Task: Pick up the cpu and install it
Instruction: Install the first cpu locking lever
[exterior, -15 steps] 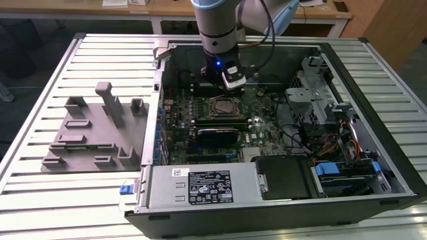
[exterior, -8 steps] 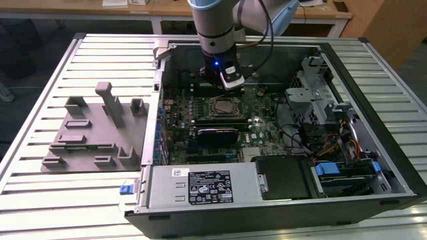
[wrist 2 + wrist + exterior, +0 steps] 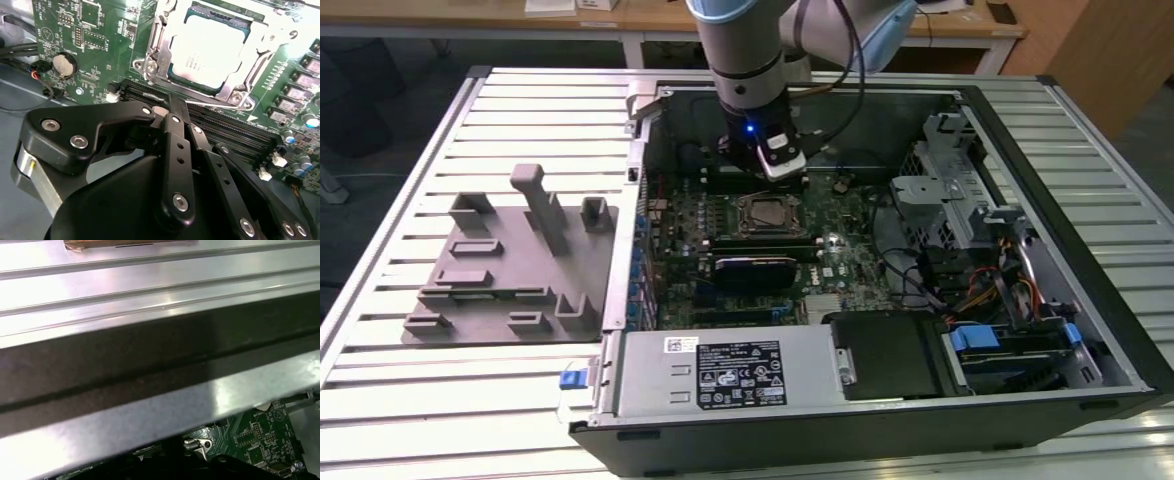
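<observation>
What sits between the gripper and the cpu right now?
In the second wrist view, black memory slots and the socket frame's metal edge lie between the gripper and the cpu, which sits in the socket.

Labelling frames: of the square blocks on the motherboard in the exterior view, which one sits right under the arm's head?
The cpu in its metal socket frame, the square nearest the gripper. The black rectangular block lies farther from the arm, toward the labelled power supply.

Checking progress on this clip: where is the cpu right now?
The cpu sits in the socket frame on the motherboard, mid-case in the exterior view, just ahead of the gripper and beside the black memory slots.
</observation>
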